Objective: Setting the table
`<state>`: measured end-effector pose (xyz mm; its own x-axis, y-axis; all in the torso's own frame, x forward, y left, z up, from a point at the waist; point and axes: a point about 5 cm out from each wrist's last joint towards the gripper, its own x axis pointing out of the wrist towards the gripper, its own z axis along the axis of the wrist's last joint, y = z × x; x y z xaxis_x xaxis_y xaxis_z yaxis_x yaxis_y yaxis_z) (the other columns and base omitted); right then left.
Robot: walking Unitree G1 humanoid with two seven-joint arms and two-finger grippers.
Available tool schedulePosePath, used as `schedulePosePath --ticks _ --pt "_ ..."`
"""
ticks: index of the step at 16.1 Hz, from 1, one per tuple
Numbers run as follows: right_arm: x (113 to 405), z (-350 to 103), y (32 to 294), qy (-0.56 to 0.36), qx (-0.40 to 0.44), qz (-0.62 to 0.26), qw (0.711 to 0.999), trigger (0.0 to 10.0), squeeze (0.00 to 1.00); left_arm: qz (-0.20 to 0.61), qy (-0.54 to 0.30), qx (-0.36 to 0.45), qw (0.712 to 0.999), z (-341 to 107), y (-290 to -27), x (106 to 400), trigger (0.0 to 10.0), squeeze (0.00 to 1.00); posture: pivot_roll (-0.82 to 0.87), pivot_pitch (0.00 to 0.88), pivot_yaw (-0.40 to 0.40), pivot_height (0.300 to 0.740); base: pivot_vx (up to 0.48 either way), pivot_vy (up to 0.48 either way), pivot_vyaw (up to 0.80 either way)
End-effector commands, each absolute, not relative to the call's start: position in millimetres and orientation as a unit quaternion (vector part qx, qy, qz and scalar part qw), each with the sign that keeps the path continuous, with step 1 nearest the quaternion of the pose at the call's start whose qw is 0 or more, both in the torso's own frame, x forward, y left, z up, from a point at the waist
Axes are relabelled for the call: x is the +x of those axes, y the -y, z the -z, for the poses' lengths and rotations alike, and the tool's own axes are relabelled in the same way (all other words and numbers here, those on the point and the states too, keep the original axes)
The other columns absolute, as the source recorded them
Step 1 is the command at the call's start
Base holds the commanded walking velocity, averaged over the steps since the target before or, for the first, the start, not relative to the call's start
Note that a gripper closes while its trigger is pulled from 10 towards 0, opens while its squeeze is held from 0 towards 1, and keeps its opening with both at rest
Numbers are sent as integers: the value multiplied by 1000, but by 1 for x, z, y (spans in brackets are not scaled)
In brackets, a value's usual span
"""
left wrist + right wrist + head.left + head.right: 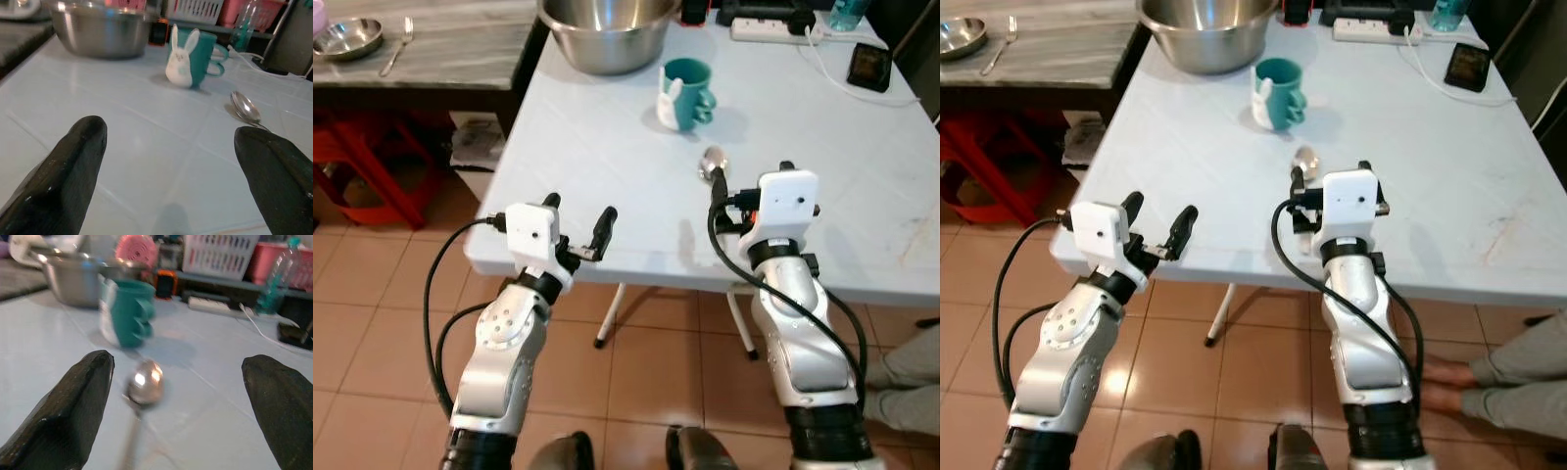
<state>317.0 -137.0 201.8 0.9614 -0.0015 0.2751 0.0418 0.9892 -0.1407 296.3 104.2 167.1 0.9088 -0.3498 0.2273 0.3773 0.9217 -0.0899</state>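
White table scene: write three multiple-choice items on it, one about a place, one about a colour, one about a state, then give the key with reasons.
1. Where does the spoon lie?
A. Inside the steel bowl
B. On the white table, between the mug and the right end effector
C. On the floor

2. What colour is the mug?
A. Red
B. Yellow
C. Teal, with a white rabbit figure

3. How are the right end effector's fingers?
A. Spread open, holding nothing
B. Shut on the spoon
C. Shut on the mug

Key: B, the spoon rests on the white table just ahead of that end effector; C, the mug is teal beside the steel bowl; A, the right wrist view shows both fingers wide apart with the spoon lying free.
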Motion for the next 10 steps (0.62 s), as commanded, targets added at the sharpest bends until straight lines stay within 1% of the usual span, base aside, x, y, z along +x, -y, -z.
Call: schedulePosePath --ticks 1,3,7,10 --pt "315 -202 139 139 -71 15 988 10000 0 189 100 -63 975 -166 -103 296 10000 0 -147 255 8 740 0 0 0" --pt "315 -202 138 139 -72 15 988 10000 0 196 100 -58 974 -165 -100 294 10000 0 -147 255 8 740 0 0 0" --pt "318 -200 145 129 -83 31 988 10000 0 199 97 -54 974 -164 -100 295 10000 0 -151 260 13 740 0 0 0" --pt "321 -195 151 109 -83 37 990 10000 0 227 91 -27 969 -158 -100 289 10000 0 -142 271 6 740 0 0 0"
